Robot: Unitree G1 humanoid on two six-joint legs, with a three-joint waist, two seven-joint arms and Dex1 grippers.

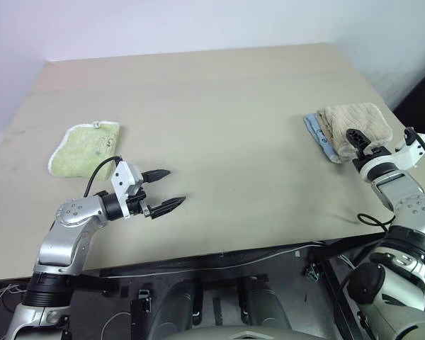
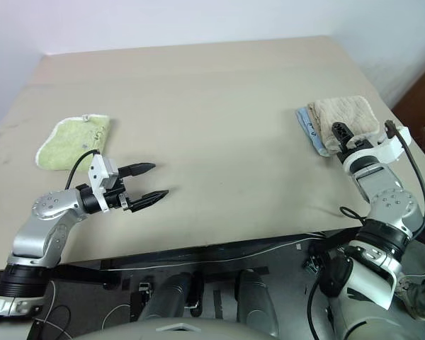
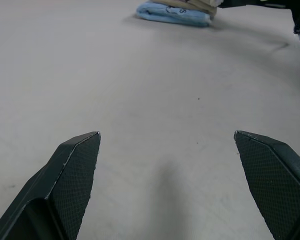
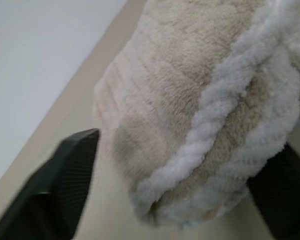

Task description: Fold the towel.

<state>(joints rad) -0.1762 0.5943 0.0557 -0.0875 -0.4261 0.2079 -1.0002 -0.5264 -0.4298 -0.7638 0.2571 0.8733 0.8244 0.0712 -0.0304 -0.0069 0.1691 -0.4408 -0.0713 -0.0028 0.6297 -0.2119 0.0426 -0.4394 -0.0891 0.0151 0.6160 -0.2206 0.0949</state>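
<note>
The right end effector (image 2: 361, 136) sits at the near edge of the towel (image 2: 347, 117), its two black fingers spread wide on either side of the folded bundle; the right wrist view has the beige pile and its white stitched edging (image 4: 225, 135) bulging between the finger pads (image 4: 65, 175), which stand apart from the cloth rather than pinching it. The towel lies folded at the right side of the counter (image 1: 219, 142), stacked on a small light-blue towel (image 1: 317, 134) whose edge pokes out toward the counter's middle. The left end effector (image 1: 167, 190) hovers over bare counter near the front edge, well apart from the towel, fingers wide open with nothing between them. Just behind it, toward the counter's left side, lies a small light-green towel (image 1: 85, 146), flat and alone
</note>
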